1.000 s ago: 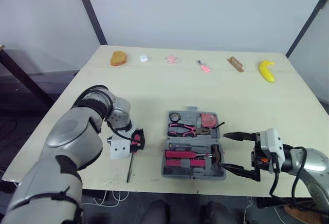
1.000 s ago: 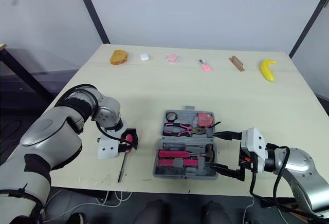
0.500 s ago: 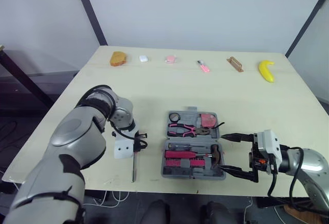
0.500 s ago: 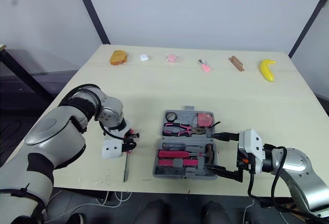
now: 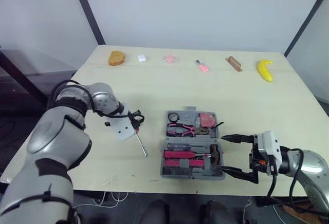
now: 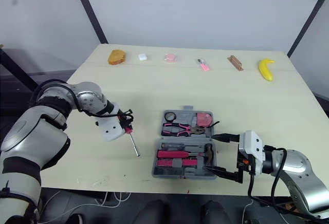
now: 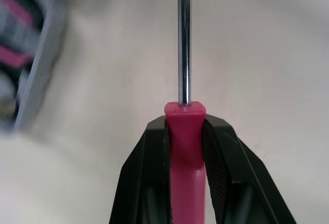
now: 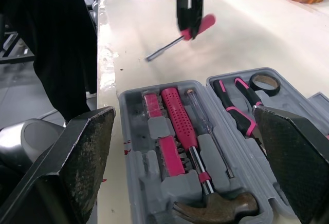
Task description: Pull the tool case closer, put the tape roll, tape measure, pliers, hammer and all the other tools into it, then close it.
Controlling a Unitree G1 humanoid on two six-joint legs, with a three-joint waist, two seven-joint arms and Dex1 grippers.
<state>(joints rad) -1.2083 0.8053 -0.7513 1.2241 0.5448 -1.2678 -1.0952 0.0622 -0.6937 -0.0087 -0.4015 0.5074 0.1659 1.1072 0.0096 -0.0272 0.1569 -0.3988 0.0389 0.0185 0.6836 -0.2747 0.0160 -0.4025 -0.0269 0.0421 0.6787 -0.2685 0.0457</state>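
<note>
The grey tool case [image 5: 193, 144] lies open near the table's front edge. In it are a tape roll [image 5: 175, 116], pink-handled pliers [image 5: 182, 128], a tape measure [image 5: 208, 119], a hammer [image 5: 216, 154], a clear-handled screwdriver and pink bit holders. Left of the case, my left gripper [image 5: 134, 123] is shut on the pink handle [image 7: 185, 147] of a screwdriver. Its steel shaft [image 5: 141, 144] slants down toward the table's front. My right gripper [image 5: 237, 153] stands open just right of the case, level with the hammer, holding nothing.
Along the back edge lie a piece of bread [image 5: 116, 58], a small white item [image 5: 142, 58], two small pink items [image 5: 169, 58] [image 5: 202, 66], a wooden block [image 5: 235, 63] and a banana [image 5: 265, 70]. Bare tabletop spreads between this row and the case.
My left gripper has shut on the screwdriver's handle and carried it away from the front edge, swinging the shaft round. The right gripper has stayed put.
</note>
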